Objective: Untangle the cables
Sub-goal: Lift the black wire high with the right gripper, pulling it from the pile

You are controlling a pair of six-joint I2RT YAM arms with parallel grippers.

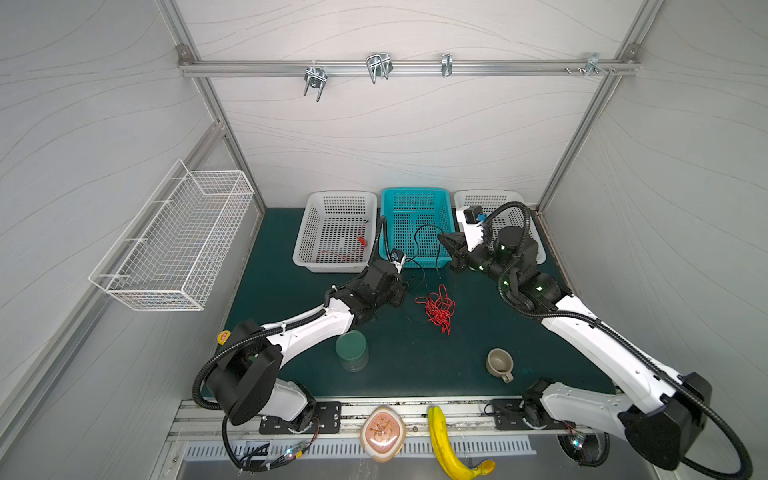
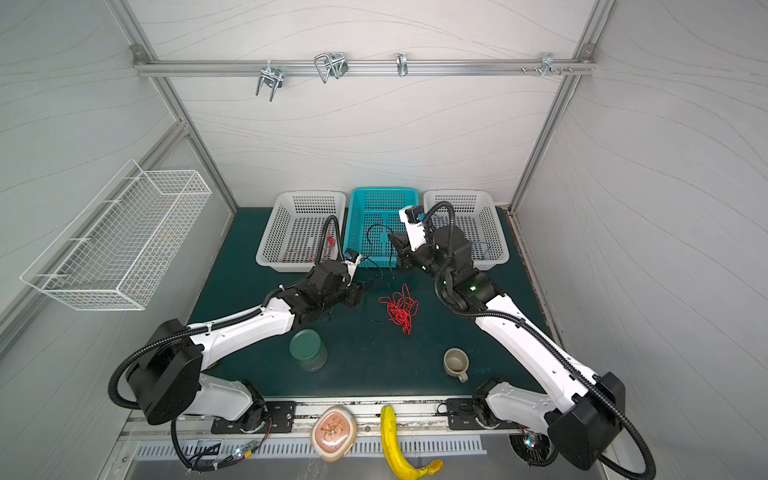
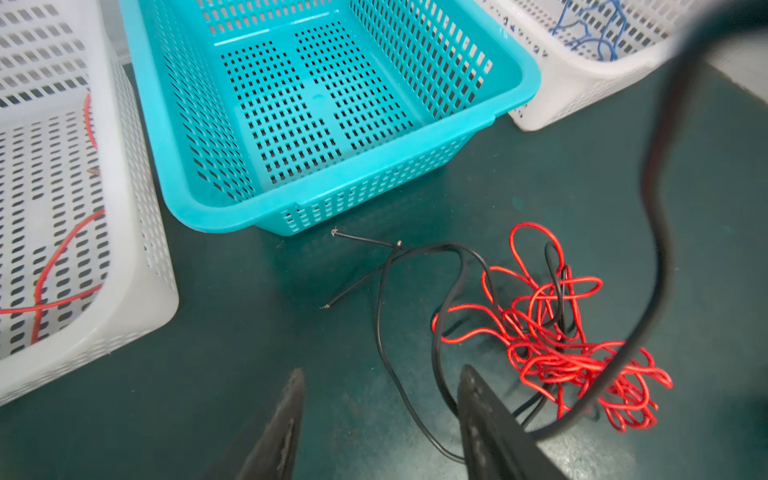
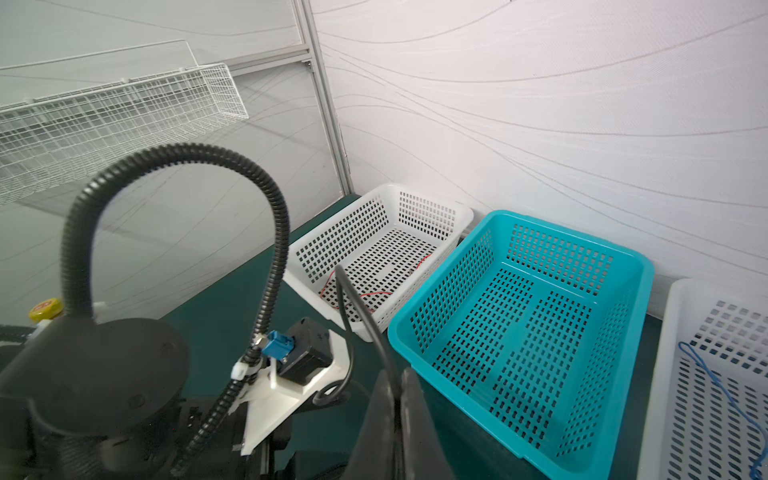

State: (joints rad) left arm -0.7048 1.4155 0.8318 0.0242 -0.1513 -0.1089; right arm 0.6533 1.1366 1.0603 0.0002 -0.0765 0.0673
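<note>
**Untangling: right gripper pinching black cable**

The jaws are pressing together on the black cable, above the teal basket's right side. It is trailing down to the red tangle, which is lying on the mat (black strands are running through it). The left gripper is hovering spread, just left of the tangle.

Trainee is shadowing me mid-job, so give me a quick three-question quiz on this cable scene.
1. True or false: the right pincer is shut on a black cable.
2. The cable in the white basket nearest the right arm is: A red, B blue, C black.
3. Fill in: the red cable tangle lies on the green ____.
Key: 1 true; 2 B; 3 mat.
</note>
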